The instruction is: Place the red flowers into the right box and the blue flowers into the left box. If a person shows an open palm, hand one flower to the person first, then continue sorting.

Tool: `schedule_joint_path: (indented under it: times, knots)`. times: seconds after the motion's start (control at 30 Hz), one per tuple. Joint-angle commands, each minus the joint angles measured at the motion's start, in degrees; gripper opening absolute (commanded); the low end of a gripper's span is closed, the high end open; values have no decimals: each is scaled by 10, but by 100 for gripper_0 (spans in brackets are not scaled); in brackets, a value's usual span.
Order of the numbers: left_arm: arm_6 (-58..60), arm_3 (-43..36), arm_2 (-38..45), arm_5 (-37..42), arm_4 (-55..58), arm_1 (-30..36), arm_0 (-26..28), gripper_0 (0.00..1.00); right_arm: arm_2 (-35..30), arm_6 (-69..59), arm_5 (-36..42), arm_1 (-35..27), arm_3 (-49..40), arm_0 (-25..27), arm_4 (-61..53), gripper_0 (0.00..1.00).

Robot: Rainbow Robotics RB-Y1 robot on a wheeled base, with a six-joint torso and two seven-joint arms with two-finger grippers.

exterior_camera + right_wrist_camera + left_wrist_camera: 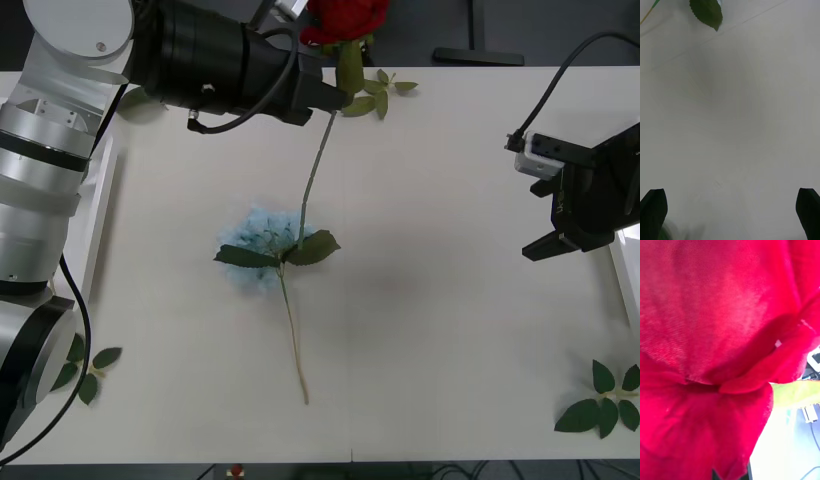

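Note:
A red flower (345, 18) hangs in the air over the table's far edge, its red petals (715, 333) pressed right up against the left wrist camera. My left gripper (325, 95) is shut on it just below the head, and the long stem (315, 170) dangles down toward the table. A blue flower (262, 245) lies at the middle of the table with its tan stem pointing toward me. My right gripper (556, 240) (730, 198) hovers open over bare table near the right side. The left box (103, 215) shows beside my left arm, the right box (628, 265) at the right edge.
Loose green leaf sprigs lie at the front left (85, 365), front right (605, 400) and far middle (385, 90). A single leaf (707, 11) shows ahead of the right gripper. White tabletop (450, 330) stretches between the blue flower and the right arm.

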Motion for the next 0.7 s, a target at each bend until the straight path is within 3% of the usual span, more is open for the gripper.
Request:
schedule_joint_path:
  times: [0.03, 0.63, 0.7]
  knots:
    - [17, -24, -37, -49, 14, 7, -39, 0, -2, 5, -3, -12, -10, -2, -1, 100]
    - [28, -25, -94, -131, 36, -29, -96, 0, -2, 5, -3, -12, -10, -2, -1, 100]
    - [28, -25, -94, -131, 37, -33, -99, 0, 14, 5, -1, 18, 1, 33, -2, 100]
